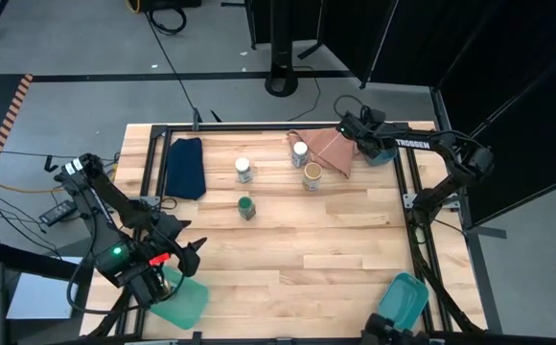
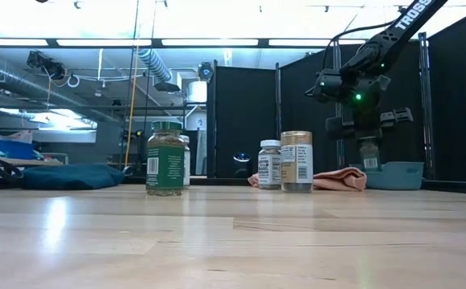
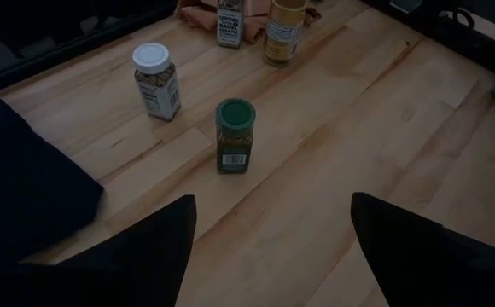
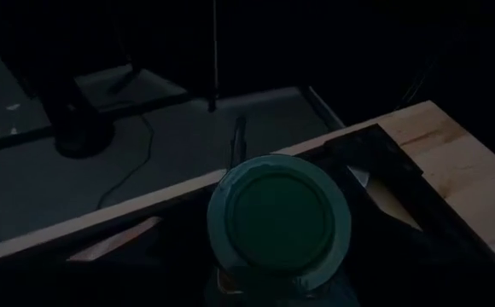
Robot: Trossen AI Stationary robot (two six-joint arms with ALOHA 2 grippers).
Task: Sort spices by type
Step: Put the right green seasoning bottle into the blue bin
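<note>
Four spice jars stand upright on their bases on the table: two with white lids (image 1: 244, 170) (image 1: 300, 151), one with a tan lid (image 1: 312, 175) and one with a green lid (image 1: 246, 206). The left wrist view shows the green-lidded one (image 3: 234, 135) ahead of my left gripper (image 3: 269, 247). That gripper (image 1: 187, 251) is open near the table's near left corner and touches nothing. My right gripper (image 2: 367, 132) is at the far right, opening around another green-lidded jar (image 4: 279, 213) above a teal bin (image 2: 398, 172). My right gripper holds the green-lidded jar by its top end, at the lid (image 4: 279, 213), coming from above and pointing down. The jar hangs tilted below the fingers (image 2: 369, 154), lifted clear of the table. The dark fingers hide the exact place of contact.
A navy folded cloth (image 1: 185, 168) lies at the far left and a pinkish-tan cloth (image 1: 331, 149) by the far right jars. Teal bins sit at the far right (image 1: 385, 153), near right (image 1: 403, 299) and near left (image 1: 180, 299). The near middle of the wooden tabletop shows bare wood.
</note>
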